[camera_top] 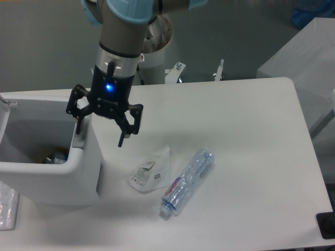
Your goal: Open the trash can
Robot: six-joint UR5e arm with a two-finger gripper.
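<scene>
The trash can (52,175) is a large white boxy bin at the left of the table. Its top shows open, and I see some rubbish (55,155) at the bottom inside. A white part (6,106) at its far left edge may be the raised lid; I cannot tell. The grey push tab is visible on the right rim. My gripper (99,135) is open and empty, pointing down over the bin's right wall. One finger (78,125) is at the inner side of the rim and the other finger (122,138) hangs outside it.
A crumpled clear wrapper (151,170) lies just right of the bin. A clear plastic bottle (187,181) with red lettering lies beside it. A clear plastic item (7,206) sits at the lower left. A black object (326,226) is at the table's bottom right corner.
</scene>
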